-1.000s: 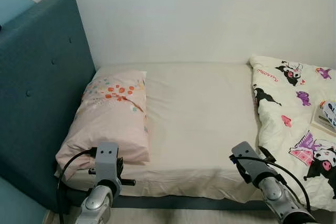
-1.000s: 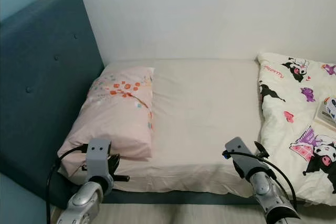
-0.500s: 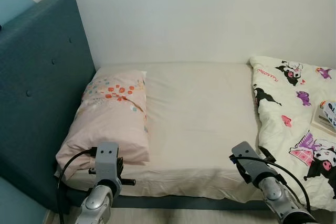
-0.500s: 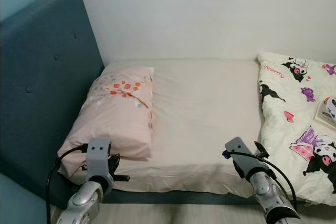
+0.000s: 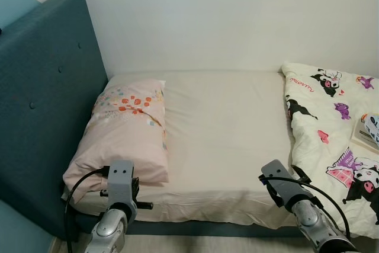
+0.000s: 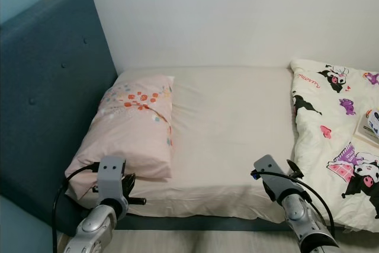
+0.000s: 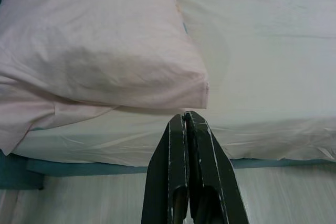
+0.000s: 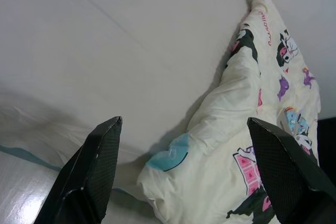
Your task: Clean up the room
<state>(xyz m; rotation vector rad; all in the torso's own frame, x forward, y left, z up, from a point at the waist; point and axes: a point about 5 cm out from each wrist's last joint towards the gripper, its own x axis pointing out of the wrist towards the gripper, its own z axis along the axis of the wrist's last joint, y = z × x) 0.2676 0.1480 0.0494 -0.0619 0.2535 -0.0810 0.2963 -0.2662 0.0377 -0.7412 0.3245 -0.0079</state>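
The left gripper [image 7: 185, 124], fingers pressed together on nothing, hovers off the bed's near edge at seven o'clock, just short of the pink pillow [image 5: 121, 131]. At five o'clock the right gripper [image 8: 184, 171] spreads wide beside the cartoon-print quilt [image 5: 331, 128], bunched toward three o'clock. It looks soft, light and floppy; its near folded edge seems the best hold. The right wrist view reveals a turquoise patch [image 8: 165, 156] under that fold.

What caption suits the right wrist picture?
Open right gripper poised over the cartoon-print quilt bunched on the cream bedsheet.
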